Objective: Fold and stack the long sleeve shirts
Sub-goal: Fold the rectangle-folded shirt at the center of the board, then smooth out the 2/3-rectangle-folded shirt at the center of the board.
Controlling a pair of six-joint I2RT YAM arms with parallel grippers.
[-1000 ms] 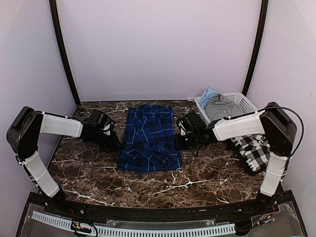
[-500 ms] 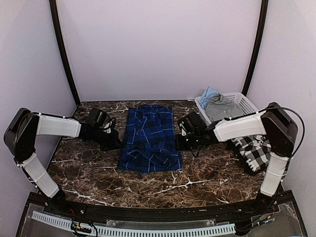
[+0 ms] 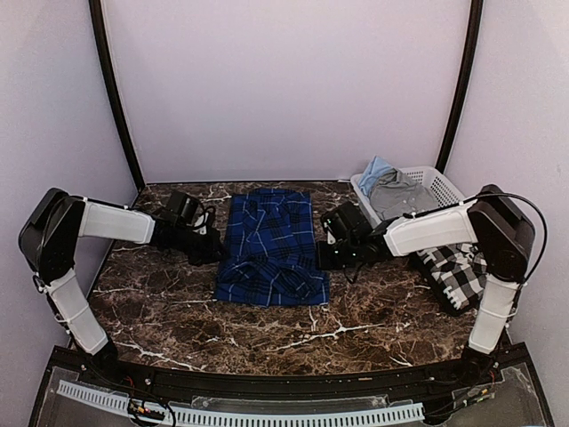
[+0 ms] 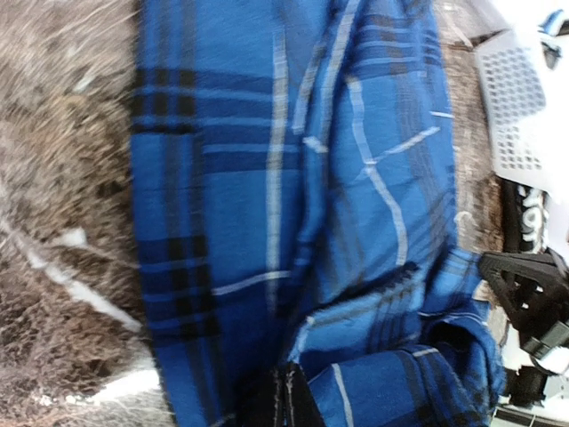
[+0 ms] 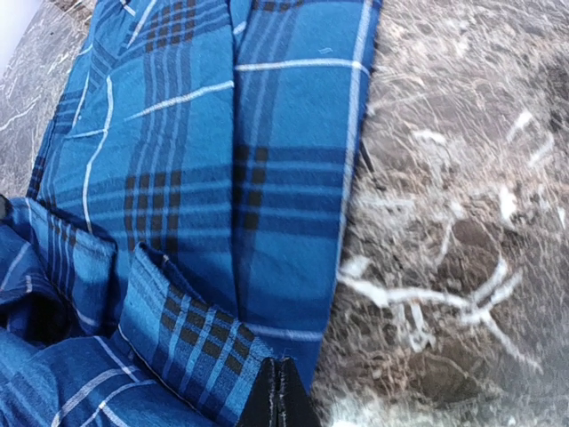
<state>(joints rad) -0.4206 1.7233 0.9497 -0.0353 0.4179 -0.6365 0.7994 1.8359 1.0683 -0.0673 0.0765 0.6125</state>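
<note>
Left gripper (image 3: 212, 252) sits low on the marble table (image 3: 160, 302) at the left edge of the blue plaid shirt (image 3: 271, 245), towards that shirt's near end. Its jaws are pressed together. In the left wrist view the dark fingertips (image 4: 277, 402) meet with blue cloth bunched right around them, so it looks pinched onto the shirt's hem.

The blue plaid shirt lies flat as a long, narrow panel, its sides already turned in. Its near end is rumpled and spreads a little wider than its far end.

At the shirt's right edge, roughly level with the other arm, the right gripper (image 3: 322, 256) is also down at the table. Its jaws are closed as well. The right wrist view shows its fingertips (image 5: 271, 400) meeting exactly where the plaid border ends against bare marble, nipping the edge of the cloth.

Right of the blue shirt and farther back stands a white plastic basket (image 3: 444, 185) holding a grey garment (image 3: 400, 194) and a light blue one (image 3: 375, 169). The black-and-white check shirt (image 3: 458, 271) lies well apart from the blue shirt, to its right, crumpled and partly under the right arm.
</note>
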